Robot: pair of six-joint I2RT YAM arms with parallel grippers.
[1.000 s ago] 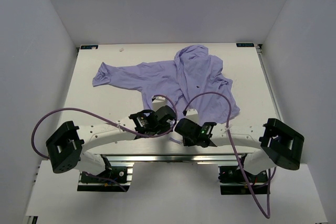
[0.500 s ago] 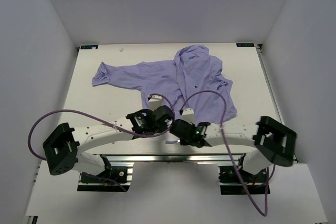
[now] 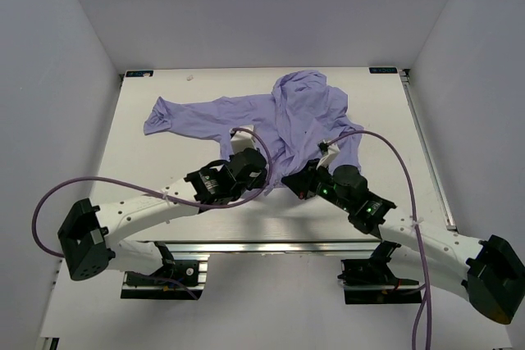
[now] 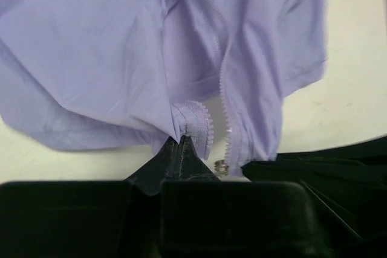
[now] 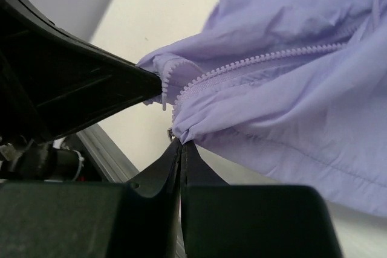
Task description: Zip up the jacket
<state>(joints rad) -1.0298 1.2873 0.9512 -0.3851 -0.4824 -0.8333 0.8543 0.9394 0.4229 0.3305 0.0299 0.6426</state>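
Observation:
The lavender jacket (image 3: 279, 116) lies wrinkled on the table, hood at the back, one sleeve stretched left. Its front zipper is open at the bottom. My left gripper (image 3: 261, 171) is shut on the bottom hem of one zipper side (image 4: 192, 122). My right gripper (image 3: 293, 182) is shut on the bottom hem of the other side (image 5: 184, 130). The two zipper rows (image 5: 254, 61) run close together between them. A small metal slider (image 4: 221, 166) hangs at the hem beside my left fingers.
The white table (image 3: 148, 170) is walled by white panels left, right and back. A metal rail (image 3: 271, 245) runs along the near edge by the arm bases. Purple cables (image 3: 385, 153) loop above both arms.
Both arms have moved away from the near edge toward the jacket's bottom hem. The right arm has risen and moved a little forward. The hem is now gathered between the two grippers.

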